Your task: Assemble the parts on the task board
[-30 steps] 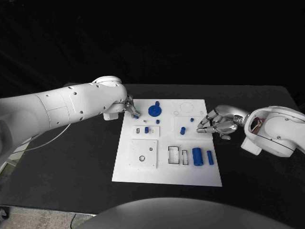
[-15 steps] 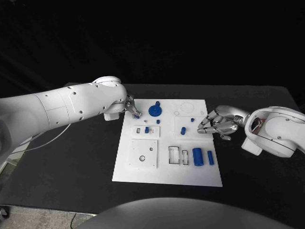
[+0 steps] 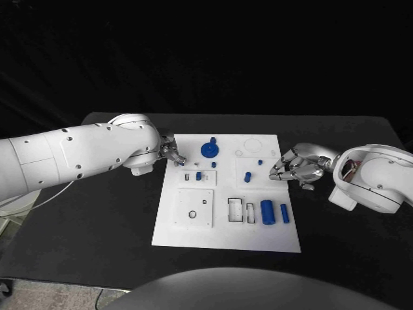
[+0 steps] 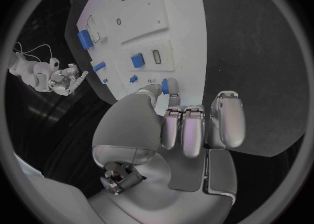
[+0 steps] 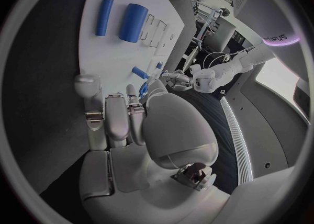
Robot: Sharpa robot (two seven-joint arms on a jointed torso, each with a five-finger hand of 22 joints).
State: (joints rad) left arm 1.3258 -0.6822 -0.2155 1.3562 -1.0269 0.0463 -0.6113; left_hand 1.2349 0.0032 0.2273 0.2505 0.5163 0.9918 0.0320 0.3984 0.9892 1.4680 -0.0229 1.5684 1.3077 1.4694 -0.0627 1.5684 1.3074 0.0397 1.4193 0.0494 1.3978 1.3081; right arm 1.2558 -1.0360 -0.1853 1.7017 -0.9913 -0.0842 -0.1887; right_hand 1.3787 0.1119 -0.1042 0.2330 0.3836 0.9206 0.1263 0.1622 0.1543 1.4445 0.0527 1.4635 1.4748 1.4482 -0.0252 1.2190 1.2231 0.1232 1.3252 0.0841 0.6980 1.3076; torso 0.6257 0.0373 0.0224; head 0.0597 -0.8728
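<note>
Two robot hands flank the task board on the bench: left robot hand pinches a small blue part, right robot hand curled, holding nothing.

The near half of the white task board is left open from the front, with black table free along both long sides. Its far left corner is crowded by the left hand, and its right edge by the right hand.
</note>
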